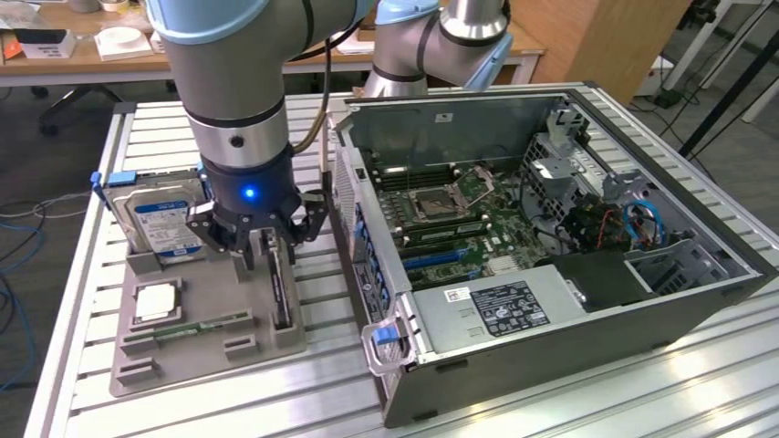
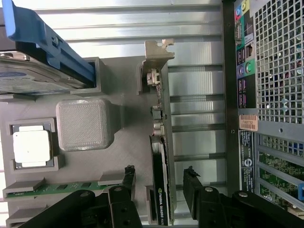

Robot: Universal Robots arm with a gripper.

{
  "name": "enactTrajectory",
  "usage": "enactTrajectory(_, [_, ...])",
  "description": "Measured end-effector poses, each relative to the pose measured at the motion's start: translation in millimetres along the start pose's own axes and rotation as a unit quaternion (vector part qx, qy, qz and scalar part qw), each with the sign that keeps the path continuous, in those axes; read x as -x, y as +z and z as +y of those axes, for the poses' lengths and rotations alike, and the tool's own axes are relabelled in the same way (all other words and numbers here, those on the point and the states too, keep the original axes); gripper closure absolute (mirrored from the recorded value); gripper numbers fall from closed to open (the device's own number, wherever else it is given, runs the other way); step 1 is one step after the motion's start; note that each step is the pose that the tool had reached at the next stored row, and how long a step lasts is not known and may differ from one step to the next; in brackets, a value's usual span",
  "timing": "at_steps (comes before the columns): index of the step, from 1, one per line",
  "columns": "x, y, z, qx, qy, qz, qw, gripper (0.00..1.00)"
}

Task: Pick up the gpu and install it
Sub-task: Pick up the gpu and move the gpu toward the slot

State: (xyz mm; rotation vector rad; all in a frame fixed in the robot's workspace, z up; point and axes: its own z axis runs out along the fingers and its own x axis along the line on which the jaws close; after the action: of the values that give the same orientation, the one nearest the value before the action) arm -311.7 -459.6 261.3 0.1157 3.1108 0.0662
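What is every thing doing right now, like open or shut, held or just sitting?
gpu: on edge in the grey tray slot, not gripped
gripper: open, straddling the gpu
computer case: side panel off, insides showing
hard drive: upright in its tray slot
processor chip: flat in its pocket
memory stick: on edge in its slot

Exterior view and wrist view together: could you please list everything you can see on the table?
table: one, silvery, slatted.
computer case: one, black, side open.
tray: one, grey, exterior view's left of the computer case.
gpu: one, dark with silvery bracket, on edge in a tray slot.
hard drive: one, blue-white label, upright at the tray's end.
processor: one, silvery, in a tray pocket.
memory stick: one, green, on edge in a tray slot.
gripper: one, black, open, fingers either side of the gpu.
arms: two, silver and blue, one above the tray, one behind the computer case.
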Motion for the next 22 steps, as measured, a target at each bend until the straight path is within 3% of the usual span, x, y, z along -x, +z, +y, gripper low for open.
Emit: enactTrajectory(22, [-0.1, 9.9, -0.4, 0.0000, 0.000, 0.0000, 1.0000, 0.47])
